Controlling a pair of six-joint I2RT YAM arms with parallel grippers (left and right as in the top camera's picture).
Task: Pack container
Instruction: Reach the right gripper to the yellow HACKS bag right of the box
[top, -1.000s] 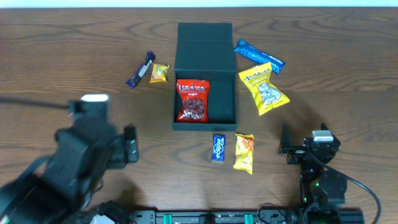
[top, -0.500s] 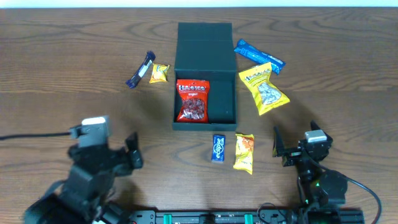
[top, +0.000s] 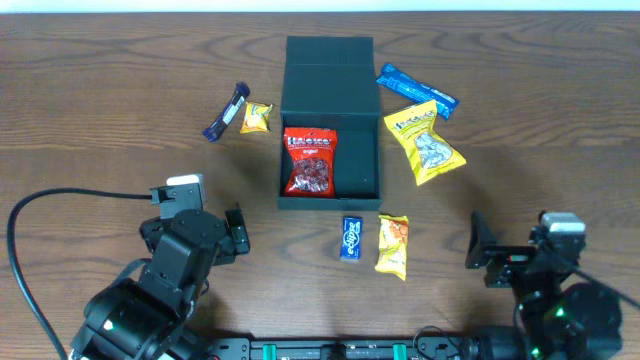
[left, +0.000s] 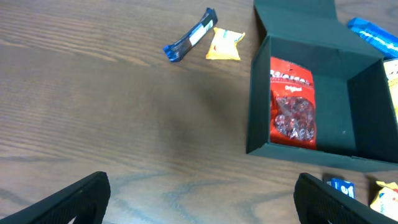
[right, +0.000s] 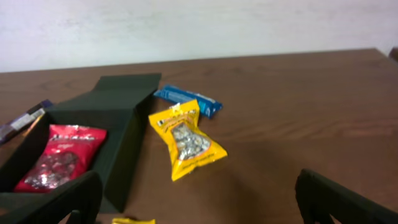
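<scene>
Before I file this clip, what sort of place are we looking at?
Probably an indoor lab or test bench: a wood-grain table in front of a plain white wall, with snack packets laid around an open dark green container.

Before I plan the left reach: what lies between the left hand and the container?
Only bare table separates left hand and container, clearest in the left wrist view.

Both arms are matte black, built of blocky, rounded housings. The left arm (top: 165, 285) has a pale grey block (top: 183, 186) on top, a small green light (top: 110, 325) low down, and a thin black cable (top: 100, 195) looping off it. The right arm (top: 555, 295) has a similar grey cap (top: 562, 222). The fingers (left: 68, 199) of the left claw (left: 200, 193) and of the right claw (right: 196, 199) are plain black.
</scene>
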